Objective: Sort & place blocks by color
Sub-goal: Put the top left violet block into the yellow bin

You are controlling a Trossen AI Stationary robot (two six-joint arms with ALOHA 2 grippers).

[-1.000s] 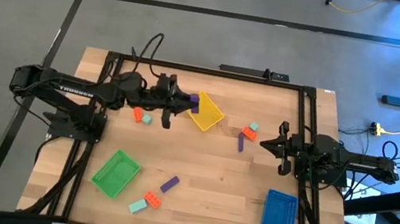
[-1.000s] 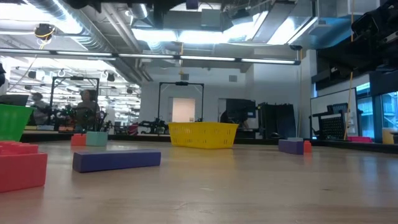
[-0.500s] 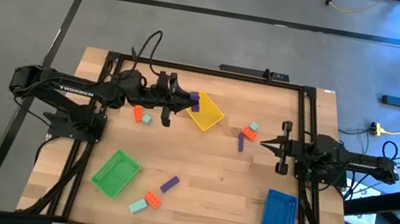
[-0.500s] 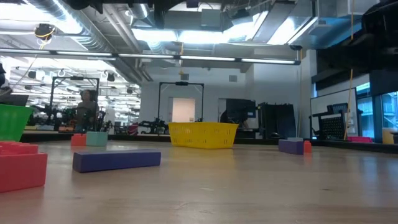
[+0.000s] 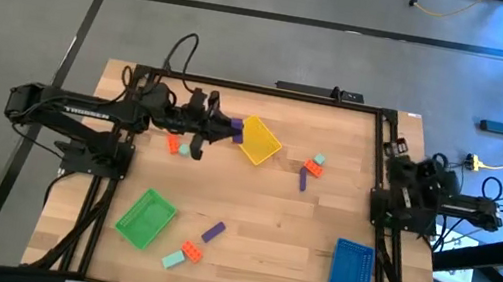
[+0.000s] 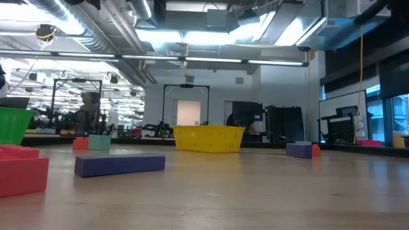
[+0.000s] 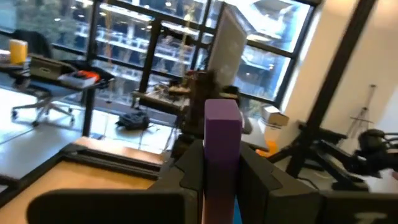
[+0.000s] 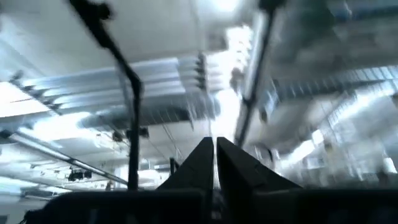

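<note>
High view: the left gripper [image 5: 223, 128] sits in the upper centre-left of the frame, clamped on a purple elongated block [image 5: 235, 127] just beside the left edge of the flat yellow tray [image 5: 261, 143]. Judgement: the step in hand is delivering this block; it should clear the tray wall and sit over the tray floor before release. The yellow tray appears empty, as do the green tray [image 5: 146, 218] at lower left and the blue tray [image 5: 351, 268] at lower right. Loose blocks lie on the wooden table [image 5: 270, 215]: an orange and mint pair left of the gripper, a purple, orange and mint group right of the yellow tray, and another three at lower centre. The right gripper [image 5: 398, 174] is folded at the right edge.

Low view: yellow tray at centre; nothing is seen in it, though its wall hides the floor.

Left wrist view: block upright between closed fingers [image 7: 189, 168].

Right wrist view: fingers pressed together, empty, pointing at the ceiling.
</note>
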